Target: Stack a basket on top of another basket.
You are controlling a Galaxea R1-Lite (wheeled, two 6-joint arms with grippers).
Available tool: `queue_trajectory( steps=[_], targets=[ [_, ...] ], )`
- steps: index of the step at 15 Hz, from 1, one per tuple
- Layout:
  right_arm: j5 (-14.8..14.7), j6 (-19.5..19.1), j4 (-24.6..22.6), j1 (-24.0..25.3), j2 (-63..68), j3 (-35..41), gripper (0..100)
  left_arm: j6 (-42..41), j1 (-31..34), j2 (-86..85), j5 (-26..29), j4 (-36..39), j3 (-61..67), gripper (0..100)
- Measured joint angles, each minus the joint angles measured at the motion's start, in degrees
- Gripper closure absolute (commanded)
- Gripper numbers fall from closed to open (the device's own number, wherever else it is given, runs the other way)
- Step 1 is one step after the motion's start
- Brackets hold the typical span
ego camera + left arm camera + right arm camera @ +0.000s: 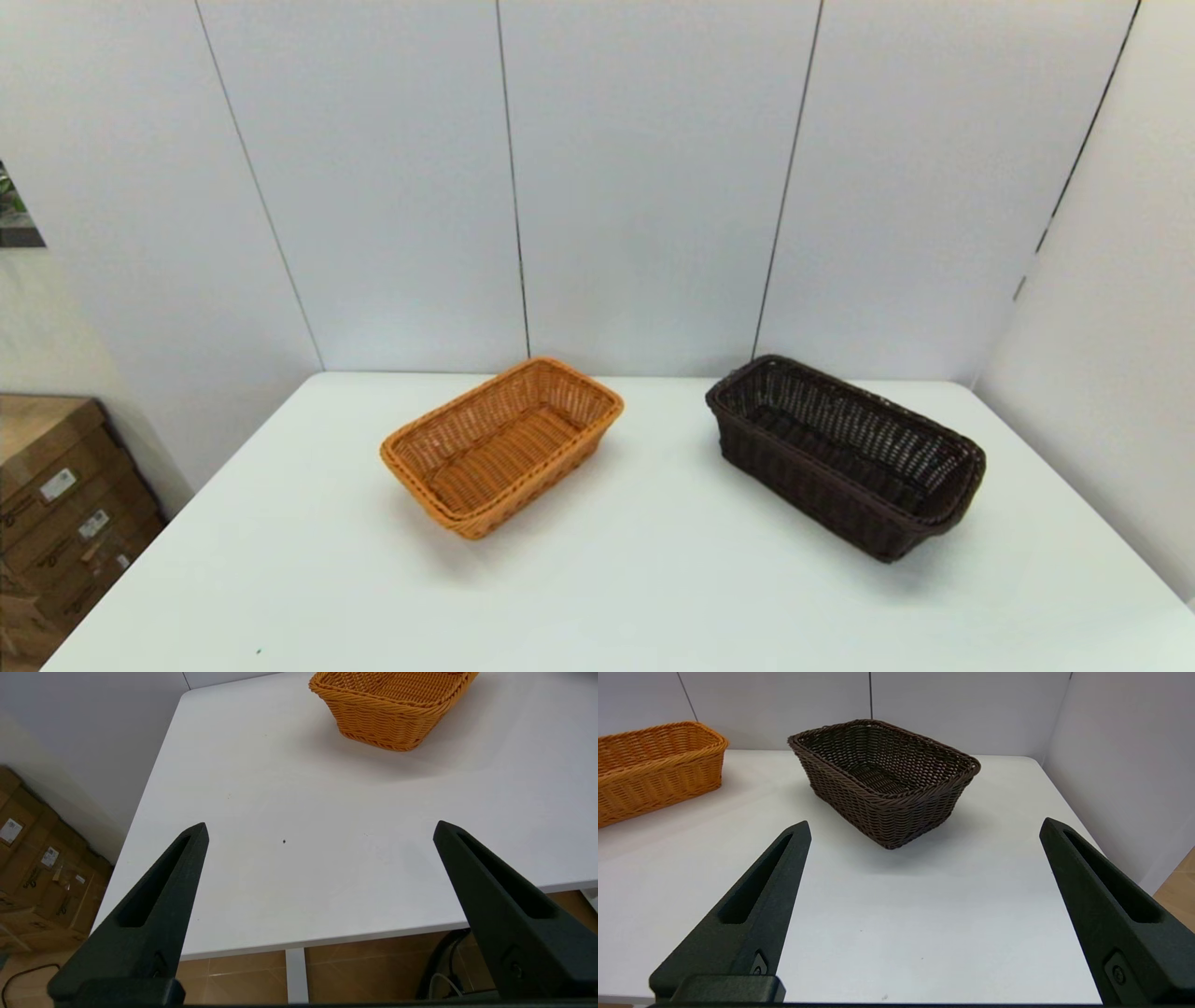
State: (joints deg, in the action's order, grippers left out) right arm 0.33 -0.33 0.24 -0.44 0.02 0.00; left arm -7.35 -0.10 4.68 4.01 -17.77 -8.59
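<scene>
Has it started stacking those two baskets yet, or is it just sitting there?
Nothing is done: the dark brown basket and orange basket stand apart on the table. Both the left end effector and right end effector are open, empty. Gripping, lifting and stacking remain.

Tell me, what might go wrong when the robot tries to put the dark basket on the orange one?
Three things, perhaps. The dark brown basket and the orange basket lie at different angles, so it may land skewed unless turned. It looks deeper, so it may perch on the rim and tip. Its open weave could snag a finger of the open right end effector, which is nearest it. The left end effector, also open, hovers near the table's front edge.
</scene>
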Motion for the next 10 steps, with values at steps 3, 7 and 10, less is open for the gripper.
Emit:
queue_trajectory(
  steps=[3,7,10],
  targets=[
    [-0.02,0.02,0.02,0.00,0.00,0.00,0,0.05,-0.26,5.55,1.06,-5.71,-6.51,0],
    [0.00,0.00,0.00,0.00,0.00,0.00,0,2.95,-0.43,19.52,1.46,-8.30,-14.80,0],
    [0.00,0.02,0.02,0.00,0.00,0.00,0,7.88,-0.50,31.23,1.89,-8.57,-21.64,0]
  ],
)
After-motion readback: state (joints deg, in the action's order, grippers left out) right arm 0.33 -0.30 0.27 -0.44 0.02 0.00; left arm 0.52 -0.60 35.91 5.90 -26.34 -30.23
